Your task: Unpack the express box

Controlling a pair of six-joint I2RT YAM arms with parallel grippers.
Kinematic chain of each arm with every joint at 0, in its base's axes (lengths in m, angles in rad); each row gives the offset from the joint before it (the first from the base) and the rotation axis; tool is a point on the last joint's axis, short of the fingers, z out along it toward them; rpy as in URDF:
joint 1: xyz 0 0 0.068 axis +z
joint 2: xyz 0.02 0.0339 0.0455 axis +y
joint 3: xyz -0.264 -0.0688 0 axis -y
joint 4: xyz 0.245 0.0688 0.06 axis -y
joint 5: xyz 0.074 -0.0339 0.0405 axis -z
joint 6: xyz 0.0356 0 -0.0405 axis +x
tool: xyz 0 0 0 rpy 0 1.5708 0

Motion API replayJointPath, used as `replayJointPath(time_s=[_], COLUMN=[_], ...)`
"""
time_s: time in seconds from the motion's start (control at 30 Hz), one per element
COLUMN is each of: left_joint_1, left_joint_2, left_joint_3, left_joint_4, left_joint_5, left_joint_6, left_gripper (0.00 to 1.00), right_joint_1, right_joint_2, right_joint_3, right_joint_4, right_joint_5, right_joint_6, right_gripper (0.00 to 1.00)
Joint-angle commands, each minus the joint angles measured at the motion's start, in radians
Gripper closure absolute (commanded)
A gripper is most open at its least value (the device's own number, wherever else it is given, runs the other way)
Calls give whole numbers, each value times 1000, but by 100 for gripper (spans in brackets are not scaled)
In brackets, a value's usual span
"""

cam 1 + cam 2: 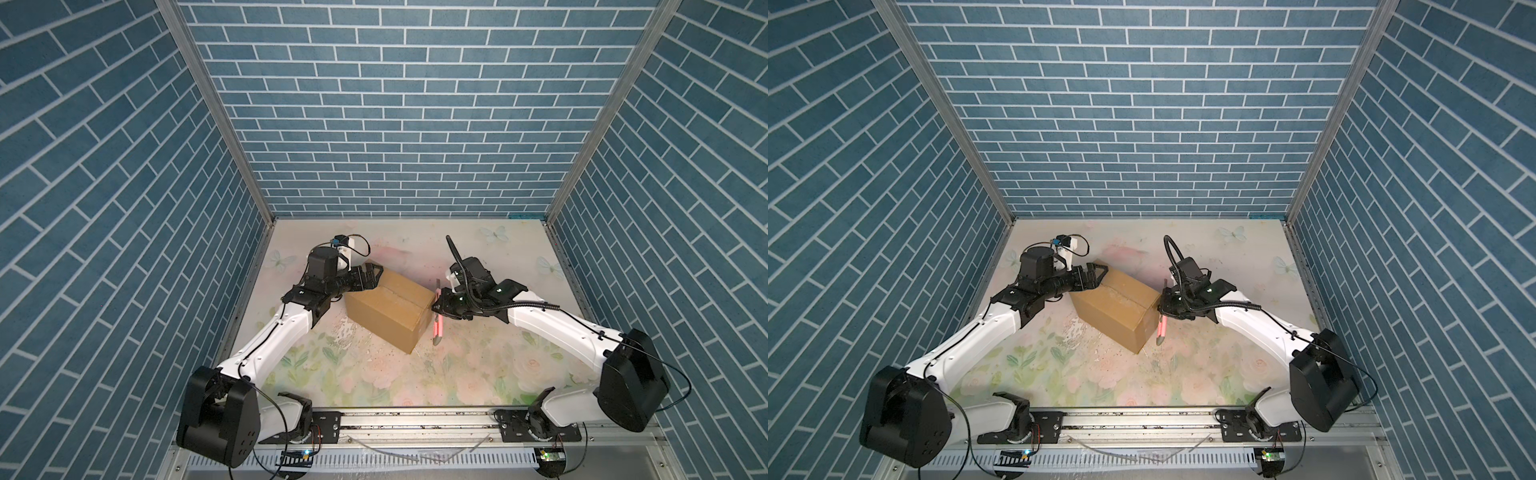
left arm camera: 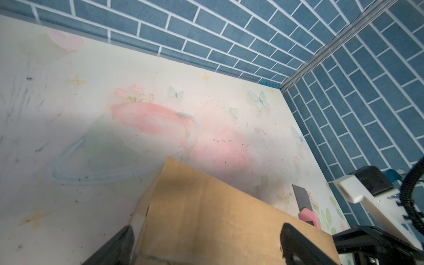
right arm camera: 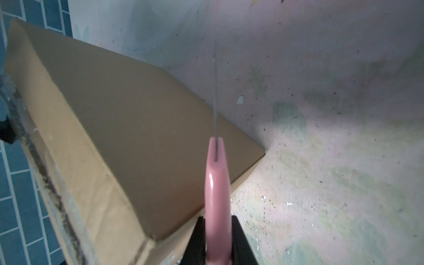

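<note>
Closest to the lens, the black shoulder housing [image 1: 218,415] of the left arm is seen by the front rail, and from it the arm is reached toward the table's middle. At its end the left gripper [image 1: 372,277] is spread wide, its fingers [image 2: 119,245] set astride the far left end of the express box [image 1: 386,316], apparently so that the carton can be steadied; whether cardboard is touched cannot be told. The express box is laid askew on the flowered table [image 1: 374,374] between the two grippers, flaps closed and lengthwise seam turned upward. Just beside its right end a pink knife [image 1: 437,330] is clamped by the handle in the right gripper [image 1: 438,307], the blade held edge-on alongside the end face, presumably so that it can be brought to the seam.
</note>
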Motion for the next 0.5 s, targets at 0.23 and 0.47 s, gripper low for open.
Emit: replayJointPath(time_s=[0.23,0.47], left_joint_1=[-23,-23], left_joint_2=[-4,-60], left_joint_3=[24,6], left_joint_4=[-101,-144], left_joint_5=[9,-35], left_joint_6=[-2,-12], left_gripper=[0,0], right_joint_1=[-70,-77], right_joint_2=[-331,-452], right_joint_3=[-172,-231], right_joint_4=[46,-41], right_joint_5=[-421,-442], right_joint_6=[-58,-29], right_gripper=[100,100])
